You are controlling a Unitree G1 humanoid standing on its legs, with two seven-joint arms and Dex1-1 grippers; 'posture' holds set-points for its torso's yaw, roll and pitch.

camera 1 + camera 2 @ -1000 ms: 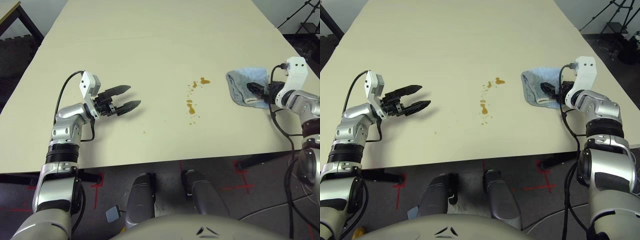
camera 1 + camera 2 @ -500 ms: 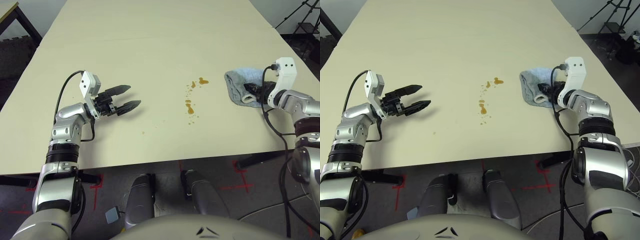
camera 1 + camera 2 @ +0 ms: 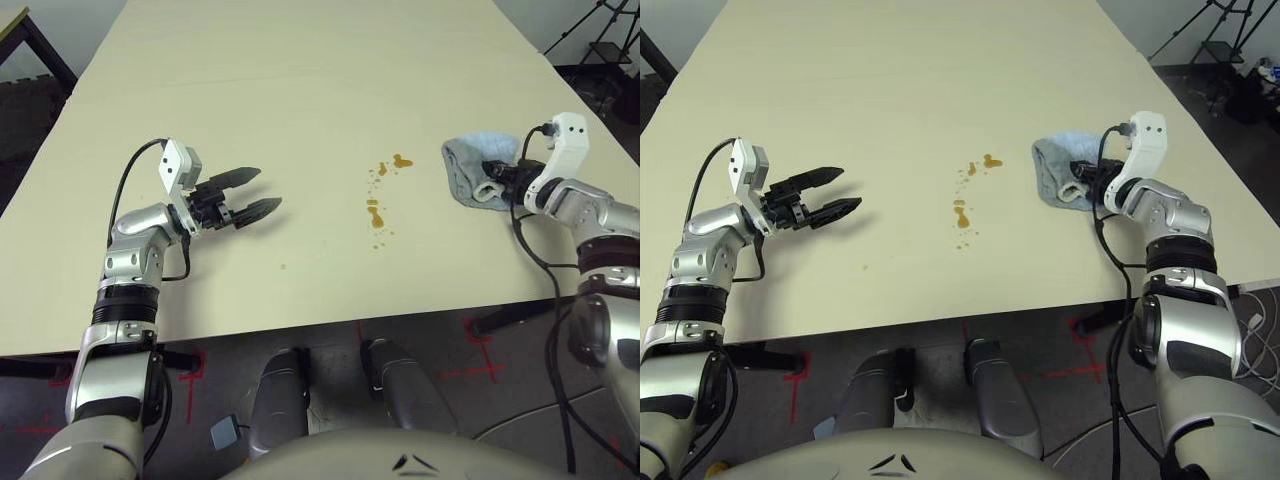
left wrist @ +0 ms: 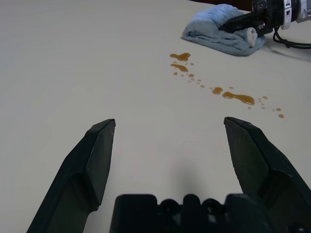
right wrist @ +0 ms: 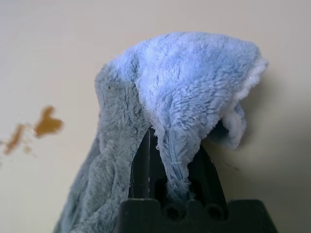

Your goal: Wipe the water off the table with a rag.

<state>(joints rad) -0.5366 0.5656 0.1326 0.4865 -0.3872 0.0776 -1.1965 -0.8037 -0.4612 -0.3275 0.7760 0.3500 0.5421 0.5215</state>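
The rag (image 3: 466, 170), a light blue terry cloth, lies bunched on the right side of the cream table (image 3: 280, 80). My right gripper (image 3: 497, 172) is shut on the rag's near fold, and in the right wrist view the rag (image 5: 194, 82) drapes over the fingers (image 5: 144, 162). The water (image 3: 374, 211) is a trail of amber drops and blobs running up to a larger blob (image 3: 400, 161), just left of the rag. My left gripper (image 3: 268, 189) hovers open and empty over the table's left part, pointing at the spill (image 4: 233, 95).
The table's front edge (image 3: 330, 322) runs close below both arms, and its right edge (image 3: 600, 130) passes behind my right wrist. A dark side table (image 3: 25, 40) stands at the far left and a tripod (image 3: 600, 25) at the far right.
My right gripper has dragged the rag a little leftward toward the spill, and the cloth has bunched up. The left arm has held still.
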